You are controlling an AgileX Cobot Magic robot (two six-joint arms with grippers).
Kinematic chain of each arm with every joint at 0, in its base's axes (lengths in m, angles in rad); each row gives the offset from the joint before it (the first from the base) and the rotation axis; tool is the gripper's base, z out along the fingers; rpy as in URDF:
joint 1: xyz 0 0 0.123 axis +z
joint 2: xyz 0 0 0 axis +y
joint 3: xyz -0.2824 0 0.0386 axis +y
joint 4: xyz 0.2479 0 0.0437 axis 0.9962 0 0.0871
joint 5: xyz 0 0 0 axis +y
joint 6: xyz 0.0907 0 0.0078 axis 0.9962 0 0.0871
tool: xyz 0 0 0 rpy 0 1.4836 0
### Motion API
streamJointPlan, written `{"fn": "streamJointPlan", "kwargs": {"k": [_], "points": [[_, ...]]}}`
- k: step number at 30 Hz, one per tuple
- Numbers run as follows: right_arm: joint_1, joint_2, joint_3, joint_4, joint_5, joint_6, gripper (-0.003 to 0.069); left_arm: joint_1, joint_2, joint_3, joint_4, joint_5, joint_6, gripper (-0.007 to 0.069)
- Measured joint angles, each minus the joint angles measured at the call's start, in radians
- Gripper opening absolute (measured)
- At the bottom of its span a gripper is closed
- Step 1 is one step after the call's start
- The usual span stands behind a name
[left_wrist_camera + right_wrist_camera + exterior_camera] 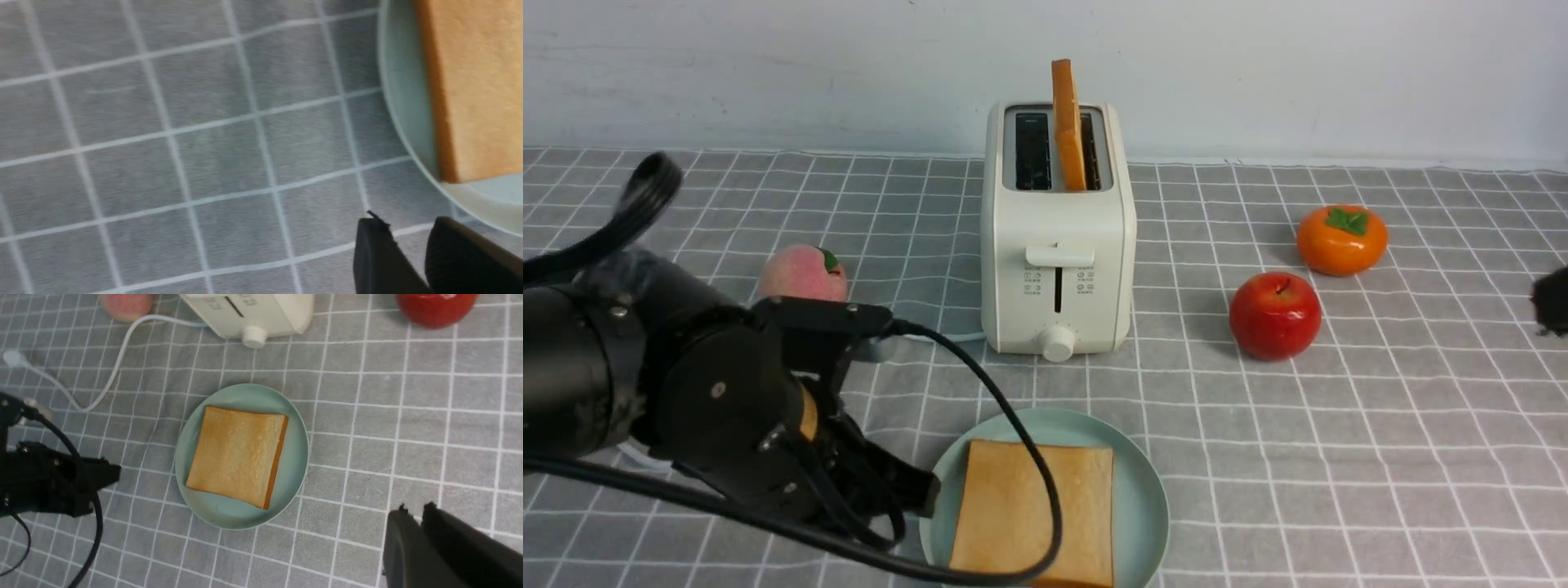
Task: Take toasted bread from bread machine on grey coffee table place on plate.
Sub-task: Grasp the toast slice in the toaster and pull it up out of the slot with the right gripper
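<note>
Left claw [408, 222] parted, holding nothing; right claw [416, 508] empty, can't tell if fully closed. One slice [1037, 510] lies on the plate [1139, 498], another slice [1067, 131] stands in the toaster [1013, 224]. I'd raise the left clear, straddle its faces, pull straight up

Right of the white toaster [1058, 229], gridded cloth lies bare up to a red apple [1275, 316] and an orange persimmon [1342, 240]. Left of the toaster, a pink peach [803, 273] and the white cord [122, 355] take up space; the left arm [727, 400] blocks the near-left side.
</note>
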Motion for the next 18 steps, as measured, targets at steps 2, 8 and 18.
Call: {"fn": "streamJointPlan", "kwargs": {"k": [2, 8, 18], "points": [[0.096, 0.081, -0.061, -0.075, -0.004, 0.057, 0.0065, 0.0, -0.049, 0.0, 0.048, 0.02, -0.045, 0.0052], [0.359, 0.359, -0.242, -0.402, -0.101, 0.294, 0.0099, 0.0, -0.294, 0.005, 0.104, 0.079, -0.099, -0.0014], [0.454, 0.742, -0.595, -0.588, -0.394, 0.358, 0.0411, 0.0, -0.656, 0.208, 0.106, 0.101, -0.201, -0.0014]]}}
